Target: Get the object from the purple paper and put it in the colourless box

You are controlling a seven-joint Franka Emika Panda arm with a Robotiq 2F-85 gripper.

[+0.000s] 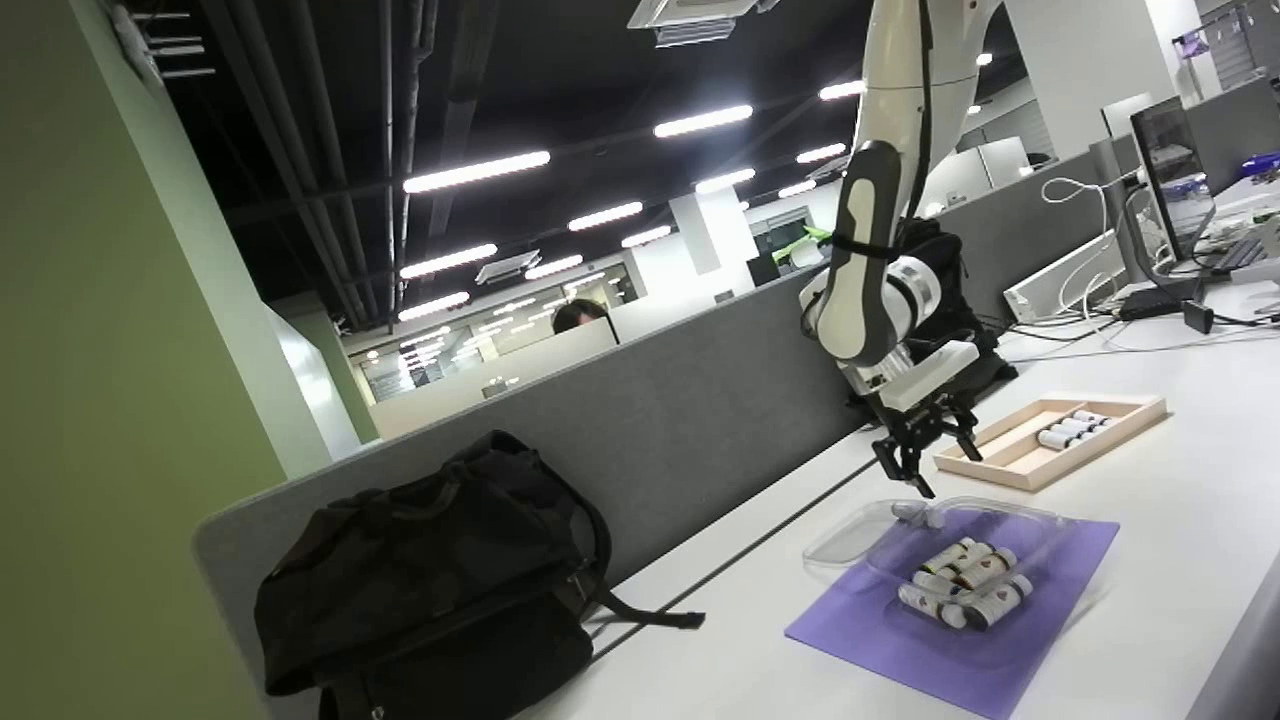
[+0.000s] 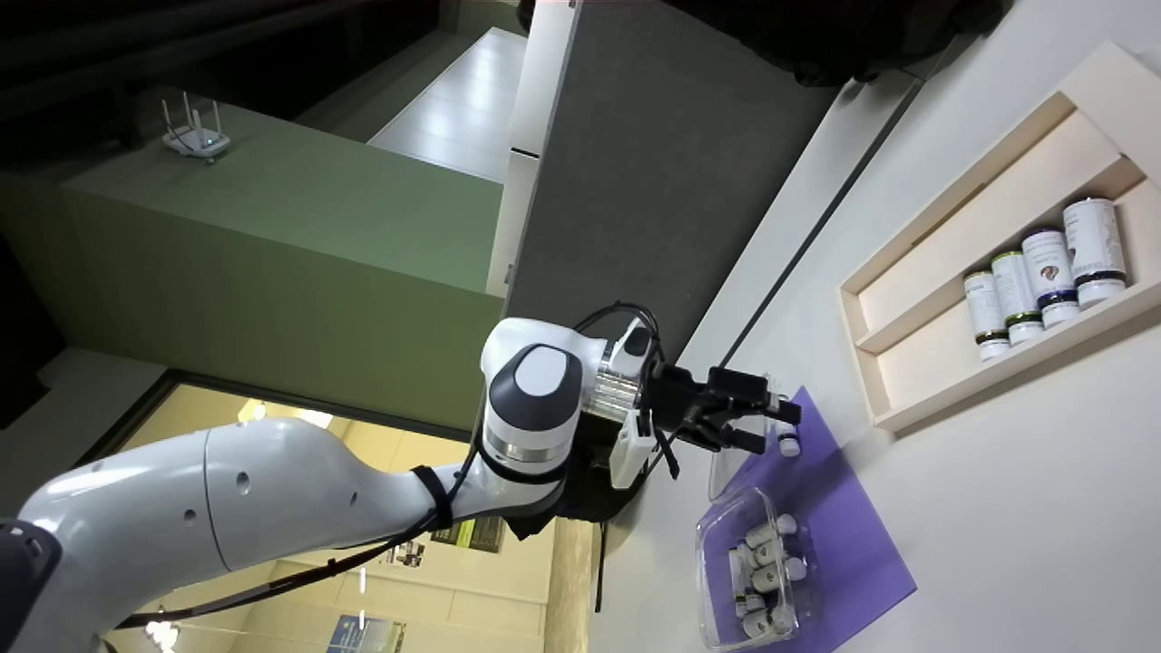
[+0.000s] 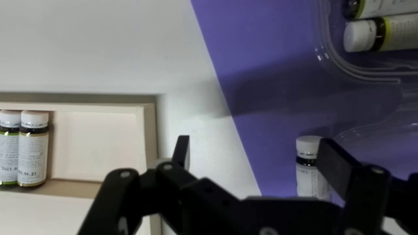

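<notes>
1. the gripper (image 1: 951,474) hangs above the tabletop (image 1: 740,670), between the edge along the grey partition (image 1: 690,410) and the open edge opposite; its fingers (image 3: 338,166) stand wide apart.
2. in the wrist view one finger shows over bare tabletop beside the purple paper (image 1: 880,645), while the other hides part of a white-capped bottle (image 3: 305,179); whether that finger touches it, i cannot tell.
3. this bottle lies on the purple paper, outside the colourless box (image 2: 718,549), toward the partition edge.
4. the colourless box stands open on the purple paper with several bottles (image 2: 769,579) lying inside; its clear lid (image 1: 848,537) lies on the side toward the partition edge.
5. farther along the tabletop, near the purple paper, is a wooden tray (image 2: 989,218); four bottles (image 2: 1049,272) lie side by side in its compartment nearer the open edge.
6. at the partition edge a black backpack (image 1: 430,580) shows against the grey partition, and a second black bag (image 1: 950,280) sits farther along.
</notes>
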